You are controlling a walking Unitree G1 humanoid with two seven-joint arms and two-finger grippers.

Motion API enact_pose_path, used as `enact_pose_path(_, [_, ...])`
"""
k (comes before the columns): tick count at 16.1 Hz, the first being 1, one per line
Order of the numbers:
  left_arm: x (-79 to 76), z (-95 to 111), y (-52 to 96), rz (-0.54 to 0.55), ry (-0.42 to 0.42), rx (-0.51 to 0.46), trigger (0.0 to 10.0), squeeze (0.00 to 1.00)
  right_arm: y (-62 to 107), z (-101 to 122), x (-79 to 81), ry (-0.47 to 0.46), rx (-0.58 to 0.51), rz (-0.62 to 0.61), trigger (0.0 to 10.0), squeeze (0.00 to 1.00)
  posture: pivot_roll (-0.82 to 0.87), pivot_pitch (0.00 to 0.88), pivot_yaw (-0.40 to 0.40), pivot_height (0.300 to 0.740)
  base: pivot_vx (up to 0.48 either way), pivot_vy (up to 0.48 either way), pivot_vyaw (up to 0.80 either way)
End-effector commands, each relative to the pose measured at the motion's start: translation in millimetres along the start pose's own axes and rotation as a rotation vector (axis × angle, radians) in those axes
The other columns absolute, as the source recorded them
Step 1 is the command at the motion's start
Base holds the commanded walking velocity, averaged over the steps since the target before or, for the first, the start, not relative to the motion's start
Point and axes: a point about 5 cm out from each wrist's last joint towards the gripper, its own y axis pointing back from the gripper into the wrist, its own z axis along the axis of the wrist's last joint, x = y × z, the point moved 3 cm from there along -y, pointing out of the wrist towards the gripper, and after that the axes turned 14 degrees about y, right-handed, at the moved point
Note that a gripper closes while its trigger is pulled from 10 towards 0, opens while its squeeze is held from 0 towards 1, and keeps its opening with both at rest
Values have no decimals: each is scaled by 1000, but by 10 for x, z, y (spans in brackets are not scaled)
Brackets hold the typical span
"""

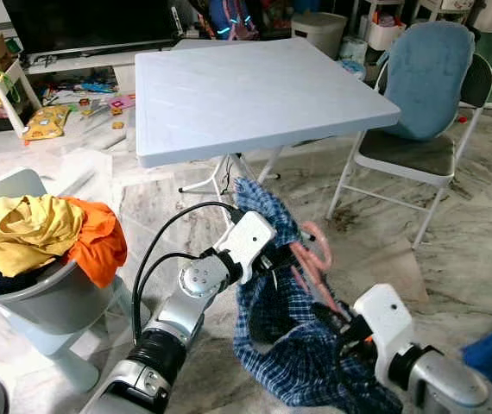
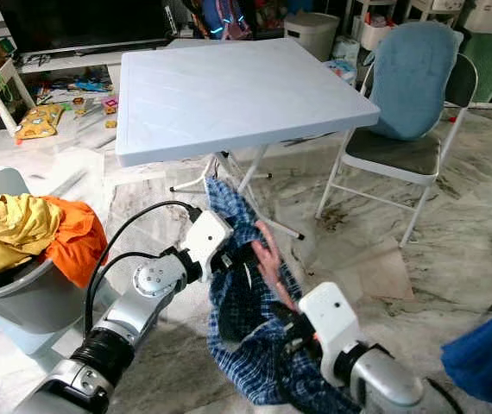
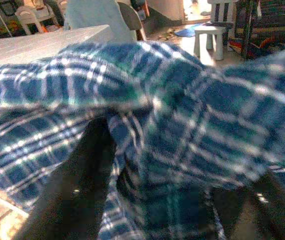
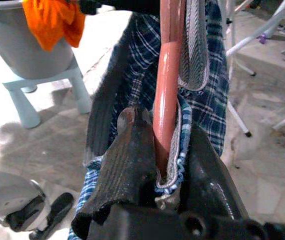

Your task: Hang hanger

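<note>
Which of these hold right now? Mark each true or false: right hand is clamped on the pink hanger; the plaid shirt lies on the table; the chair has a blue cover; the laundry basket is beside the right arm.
1. The right hand is clamped on the pink hanger. True.
2. The plaid shirt lies on the table. False: it hangs between both hands, below the table's near edge.
3. The chair has a blue cover. True.
4. The laundry basket is beside the right arm. False: it stands on the left arm's side.
</note>
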Motion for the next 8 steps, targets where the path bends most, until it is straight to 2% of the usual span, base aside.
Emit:
enact_pose_path(1, [-8,-36,18,-15,-2,16,0,0,14,9,-70,10,3,-20,10000,0,-47,0,-7,740,0,0,0])
enact_pose_path(5, [-1,-59,49,-15,-15,27,0,0,32,-46,-144,25,33,-48,10000,0,-47,0,-5,740,0,0,0])
enact_pose_path(8, [201,-57,104,89,-41,33,0,0,54,-72,-131,24,41,-38,10000,0,-46,0,-7,740,0,0,0])
